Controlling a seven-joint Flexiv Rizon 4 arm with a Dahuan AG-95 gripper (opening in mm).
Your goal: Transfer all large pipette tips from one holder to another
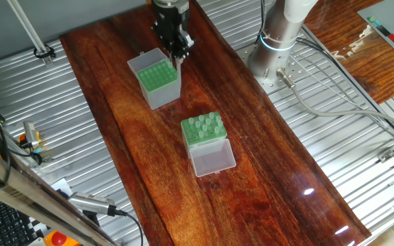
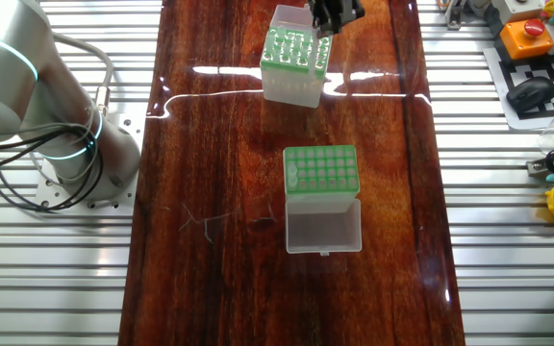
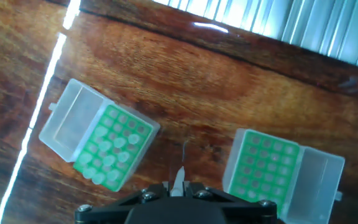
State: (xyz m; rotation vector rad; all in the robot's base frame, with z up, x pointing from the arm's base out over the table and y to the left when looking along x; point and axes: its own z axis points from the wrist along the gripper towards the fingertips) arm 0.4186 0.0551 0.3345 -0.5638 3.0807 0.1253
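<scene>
Translucent tip pinched in the claw, poised high between the two boxes.

Clenched on one of the large pipette tips [image 3: 180, 169], the claw [image 1: 177, 49] hangs at the upper middle of one fixed view, just at the right edge of the grey-sided box [image 1: 156, 77]; the tip's long axis runs straight down from the fingers toward the bench [image 1: 265, 171]. In the hand view that box [image 3: 263, 168] lies to the lower right of the tip's point, its green rack apparently bare, so the coming move likely calls for a short sideways shift over a hole before lowering. Remaining tips stand in the whitish box [image 1: 204, 131], centre frame, well apart from the claw, its clear lid [image 1: 212, 158] folded open below.
</scene>
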